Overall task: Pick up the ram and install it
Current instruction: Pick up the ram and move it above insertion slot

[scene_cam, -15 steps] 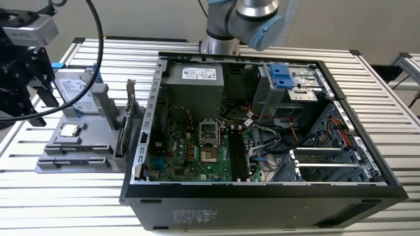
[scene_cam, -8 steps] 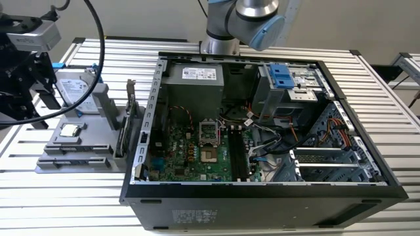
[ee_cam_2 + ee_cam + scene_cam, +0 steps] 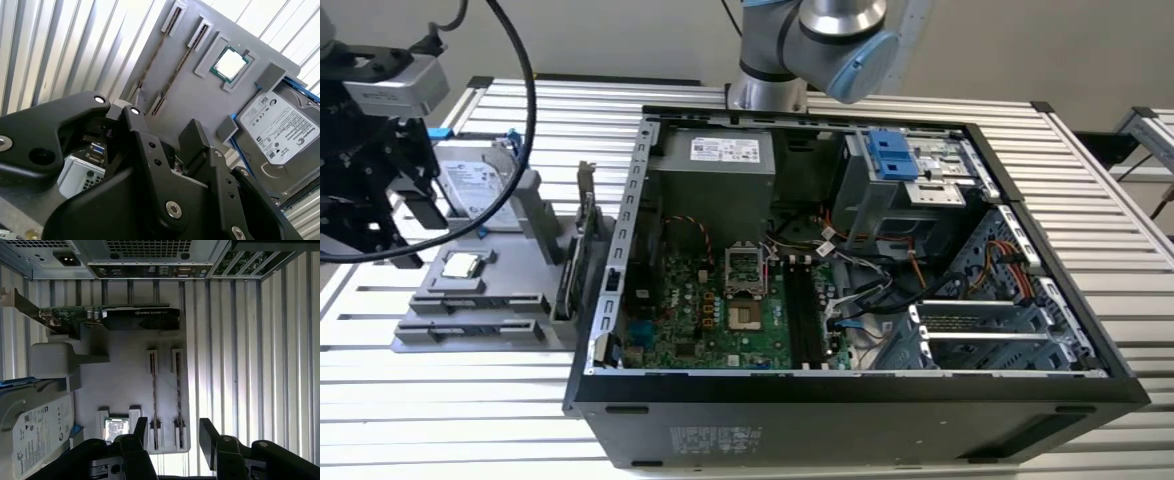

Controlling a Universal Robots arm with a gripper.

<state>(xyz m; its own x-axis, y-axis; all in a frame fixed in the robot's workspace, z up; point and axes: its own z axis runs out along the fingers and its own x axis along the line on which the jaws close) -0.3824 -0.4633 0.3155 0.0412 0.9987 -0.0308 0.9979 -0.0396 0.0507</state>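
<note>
A slatted metal table [image 3: 1107, 180] carries an open computer case [image 3: 854, 388] mid-frame in the exterior view and a grey holder [image 3: 460, 335] at lower left. The holder keeps a hard drive [image 3: 470, 180], a processor chip [image 3: 463, 265], an upright graphics card [image 3: 583, 235] and two ram sticks [image 3: 178, 390] (side by side, each in its own slot). The arm [image 3: 834, 40] reaches in from the exterior view's left edge; its gripper [image 3: 174, 434] hovers over the holder, fingers [image 3: 141, 429] apart and empty, both sticks' ends between them in the first wrist view

Exterior cam sits high and looks down at an angle over the whole slatted table [image 3: 1107, 180], with the open PC case [image 3: 854, 395] nearest it. First wrist view stares straight down, close above the gray holder [image 3: 125, 385] by the table's edge on the exterior view's left, peeking past the gripper [image 3: 173, 426]. Second wrist view is closer and slanted. All three catch that holder's hard drive [image 3: 35, 430] and CPU [image 3: 116, 429].
</note>
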